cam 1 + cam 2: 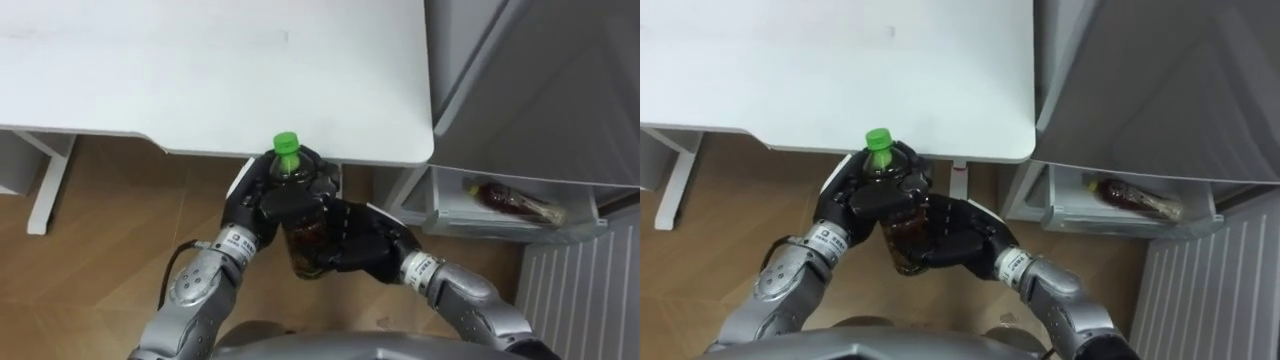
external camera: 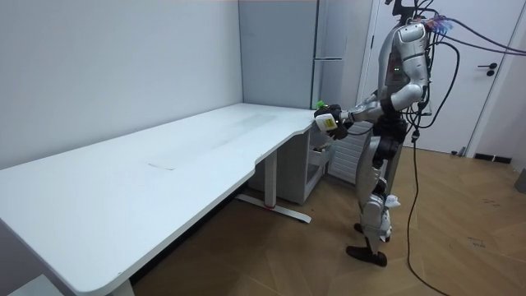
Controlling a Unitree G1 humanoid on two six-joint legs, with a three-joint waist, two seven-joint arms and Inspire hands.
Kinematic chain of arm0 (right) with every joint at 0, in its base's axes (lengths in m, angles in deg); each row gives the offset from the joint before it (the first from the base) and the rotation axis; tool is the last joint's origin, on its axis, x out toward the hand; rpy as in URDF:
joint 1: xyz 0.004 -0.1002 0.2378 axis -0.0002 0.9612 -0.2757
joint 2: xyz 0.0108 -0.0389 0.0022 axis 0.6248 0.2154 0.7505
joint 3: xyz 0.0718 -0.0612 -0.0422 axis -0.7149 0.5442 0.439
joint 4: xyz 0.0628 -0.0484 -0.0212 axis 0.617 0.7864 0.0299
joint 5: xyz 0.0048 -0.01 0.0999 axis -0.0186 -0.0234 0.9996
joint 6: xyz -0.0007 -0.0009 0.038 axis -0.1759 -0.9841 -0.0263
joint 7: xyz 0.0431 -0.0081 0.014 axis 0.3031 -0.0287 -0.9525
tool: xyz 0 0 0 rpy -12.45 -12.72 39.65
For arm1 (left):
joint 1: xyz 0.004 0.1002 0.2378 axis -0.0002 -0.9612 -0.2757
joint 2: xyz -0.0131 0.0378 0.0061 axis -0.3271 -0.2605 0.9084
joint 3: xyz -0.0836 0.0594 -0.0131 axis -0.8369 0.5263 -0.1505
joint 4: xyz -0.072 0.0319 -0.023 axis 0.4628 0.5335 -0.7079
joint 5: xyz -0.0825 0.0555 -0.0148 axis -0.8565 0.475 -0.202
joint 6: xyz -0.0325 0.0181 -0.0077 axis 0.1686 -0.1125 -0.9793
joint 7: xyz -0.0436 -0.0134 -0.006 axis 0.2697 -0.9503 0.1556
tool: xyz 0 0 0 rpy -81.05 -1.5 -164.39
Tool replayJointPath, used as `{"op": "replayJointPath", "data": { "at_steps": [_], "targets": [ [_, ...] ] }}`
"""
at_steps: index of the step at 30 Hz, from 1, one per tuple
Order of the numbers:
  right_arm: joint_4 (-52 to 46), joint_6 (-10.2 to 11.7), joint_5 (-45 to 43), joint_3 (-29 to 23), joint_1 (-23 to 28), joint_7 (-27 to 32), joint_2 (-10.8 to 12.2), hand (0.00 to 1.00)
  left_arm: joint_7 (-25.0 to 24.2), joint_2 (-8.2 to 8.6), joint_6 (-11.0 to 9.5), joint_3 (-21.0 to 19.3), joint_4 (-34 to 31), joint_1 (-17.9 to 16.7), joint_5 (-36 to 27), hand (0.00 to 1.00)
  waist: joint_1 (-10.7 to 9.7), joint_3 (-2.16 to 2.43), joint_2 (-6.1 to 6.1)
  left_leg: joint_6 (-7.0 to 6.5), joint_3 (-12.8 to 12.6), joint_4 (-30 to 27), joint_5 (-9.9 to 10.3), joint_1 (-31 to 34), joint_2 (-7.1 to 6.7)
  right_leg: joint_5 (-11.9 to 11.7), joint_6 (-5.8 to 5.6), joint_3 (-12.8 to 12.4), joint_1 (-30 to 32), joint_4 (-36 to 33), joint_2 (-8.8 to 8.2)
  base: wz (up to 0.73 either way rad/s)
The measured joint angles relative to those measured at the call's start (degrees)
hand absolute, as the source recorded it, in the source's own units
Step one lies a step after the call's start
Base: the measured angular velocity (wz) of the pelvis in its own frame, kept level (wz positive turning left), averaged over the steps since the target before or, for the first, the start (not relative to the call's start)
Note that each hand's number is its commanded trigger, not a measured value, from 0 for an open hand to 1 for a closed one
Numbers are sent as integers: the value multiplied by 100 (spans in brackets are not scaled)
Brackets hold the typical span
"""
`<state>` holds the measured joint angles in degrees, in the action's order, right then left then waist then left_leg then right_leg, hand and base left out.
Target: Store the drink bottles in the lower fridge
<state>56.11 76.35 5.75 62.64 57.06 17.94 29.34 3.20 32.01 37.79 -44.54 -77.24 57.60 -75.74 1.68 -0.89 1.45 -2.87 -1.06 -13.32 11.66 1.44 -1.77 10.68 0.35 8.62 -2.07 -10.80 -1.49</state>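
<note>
Room view gives me the stance: the robot stands upright at the far corner of the white table (image 2: 164, 173), beside the tall fridge (image 2: 333, 33), both arms raised in front. Eye views give me the grip. My left hand (image 1: 250, 210) is curled round the upper part of the dark bottle (image 1: 300, 258), just under its green cap (image 1: 287, 143). My right hand (image 1: 360, 245) wraps the lower part. I see the bottle upright, just near of the table edge. To the right, the fridge's lower compartment (image 1: 440, 215) stands open with a second bottle (image 1: 515, 203) lying in it.
</note>
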Motion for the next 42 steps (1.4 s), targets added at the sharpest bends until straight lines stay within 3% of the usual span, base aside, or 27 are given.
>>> {"op": "replayJointPath", "data": {
  "at_steps": [10,11,12,21,24,27,31,35,37,42],
  "targets": [
    [4,-18,175,6,2,17,-13,100,-192,-33,16,18,-2,99,162,98,-19,-9,11,-1,-40,1,1,-15,1,-4,-3,-54,6,2,1,-2],
    [4,-17,198,5,0,23,-13,100,-192,-36,16,25,-2,117,187,74,-18,-9,12,-1,-41,1,1,-13,1,-5,-3,-54,7,2,2,0],
    [3,-9,230,6,-4,33,-13,100,-192,-40,16,33,-2,147,199,2,-17,-11,16,-1,-45,2,1,-13,2,-5,-3,-54,7,2,3,0],
    [3,48,462,80,-3,29,-67,100,-142,-107,16,67,-107,223,461,0,-19,-32,43,-1,-79,13,2,-19,5,-6,-2,-79,14,11,5,0],
    [-2,124,869,186,-6,-30,-66,100,89,-124,19,50,-489,246,888,0,-41,-40,30,-2,-69,19,3,-11,4,-6,-3,-71,22,16,6,0],
    [-55,341,1151,238,-6,-184,-74,100,306,-116,18,-82,-921,268,1469,0,-87,-44,-11,-2,-50,14,3,-15,1,-7,-2,-60,8,20,7,1],
    [-77,388,1192,224,-9,-201,-99,100,625,-84,6,-390,-1567,420,2201,0,-103,-46,-55,0,-42,-14,2,-39,0,-8,-3,-56,-27,19,5,0],
    [-72,384,1038,110,186,-200,-191,100,1161,82,-377,-804,-2356,444,2527,0,-49,-65,-95,-1,-36,47,2,-181,0,-8,-4,-62,-138,33,4,-2],
    [11,382,831,-82,347,-200,-218,100,1560,57,-732,-1226,-2687,477,2820,0,45,-73,-129,0,-41,89,1,-270,3,-9,-4,-62,-220,56,9,-2],
    [11,373,610,-802,953,-218,-293,100,2338,12,-985,-2398,-3211,468,3419,0,359,-31,-227,0,13,148,1,-323,-2,-16,-2,-4,-286,117,10,4]
  ]
}}
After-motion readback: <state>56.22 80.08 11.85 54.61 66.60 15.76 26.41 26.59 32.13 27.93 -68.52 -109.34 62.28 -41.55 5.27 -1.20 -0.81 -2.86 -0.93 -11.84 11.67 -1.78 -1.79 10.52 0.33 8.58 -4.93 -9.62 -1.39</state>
